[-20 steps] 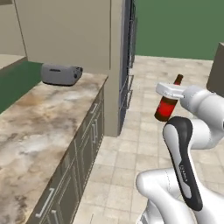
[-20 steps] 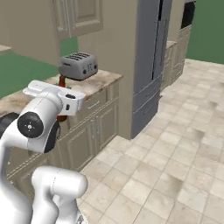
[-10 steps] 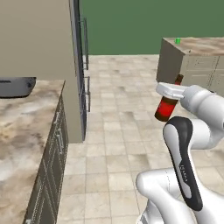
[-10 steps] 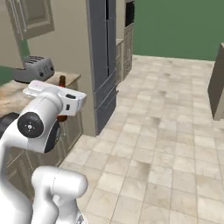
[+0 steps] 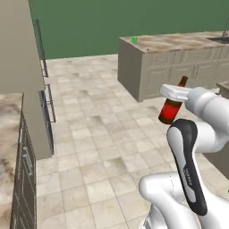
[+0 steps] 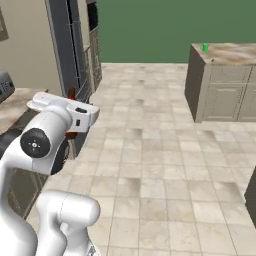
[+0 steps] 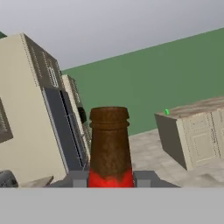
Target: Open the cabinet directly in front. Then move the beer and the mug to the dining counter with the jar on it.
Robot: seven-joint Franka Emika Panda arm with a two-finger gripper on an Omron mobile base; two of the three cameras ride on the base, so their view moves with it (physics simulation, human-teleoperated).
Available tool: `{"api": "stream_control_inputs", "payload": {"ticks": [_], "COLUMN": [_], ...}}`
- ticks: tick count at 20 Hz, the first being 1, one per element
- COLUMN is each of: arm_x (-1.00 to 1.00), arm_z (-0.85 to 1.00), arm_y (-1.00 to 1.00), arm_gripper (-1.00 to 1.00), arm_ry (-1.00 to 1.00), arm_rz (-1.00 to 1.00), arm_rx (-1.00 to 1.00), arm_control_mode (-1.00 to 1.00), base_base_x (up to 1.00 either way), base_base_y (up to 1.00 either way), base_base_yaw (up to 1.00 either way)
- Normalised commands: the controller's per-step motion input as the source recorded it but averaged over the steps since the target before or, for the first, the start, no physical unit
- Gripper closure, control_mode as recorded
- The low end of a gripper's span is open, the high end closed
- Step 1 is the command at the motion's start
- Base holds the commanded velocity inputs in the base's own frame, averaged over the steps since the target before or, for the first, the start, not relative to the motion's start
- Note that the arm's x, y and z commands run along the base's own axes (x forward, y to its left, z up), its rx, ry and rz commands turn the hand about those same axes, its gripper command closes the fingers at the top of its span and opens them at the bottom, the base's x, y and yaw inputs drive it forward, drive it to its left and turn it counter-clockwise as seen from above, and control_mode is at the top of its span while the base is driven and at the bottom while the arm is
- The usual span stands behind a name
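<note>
Since the earlier frames the whole scene has swung sideways with the base: the toaster and worktop have slid off to our left, and the dining counter [image 5: 147,58] now stands ahead across the tiled floor [image 5: 98,134]; relative to the arm, the bottle has not shifted. We see that counter as a long beige island with a mottled marble top, and on its left end sits the jar [image 5: 134,40], a tiny bright green spot well apart from us. The beer [image 5: 172,103] is aloft over the floor, tilted, dark brown glass with a red label. The gripper [image 7: 110,178] is clamped on the beer. The hand view alone gives us its brown neck and red band close up between the grey fingers [image 7: 144,178]; all three views show the tall dark refrigerator [image 6: 70,55].
</note>
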Motion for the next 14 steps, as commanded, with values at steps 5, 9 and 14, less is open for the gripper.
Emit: {"api": "stream_control_inputs", "payload": {"ticks": [5,9,14], "arm_x": [0.0,0.0,0.0], "arm_z": [0.0,0.0,0.0], "arm_y": [0.0,0.0,0.0], "arm_gripper": [1.0,1.0,1.0], "arm_ry": [0.0,0.0,0.0], "arm_rz": [0.0,0.0,0.0], "arm_rx": [0.0,0.0,0.0], "arm_control_mode": [1.0,1.0,1.0], "base_base_x": [0.32,0.43,0.46], "base_base_y": [0.18,0.35,0.41], "base_base_yaw": [-0.33,-0.3,-0.3]}}
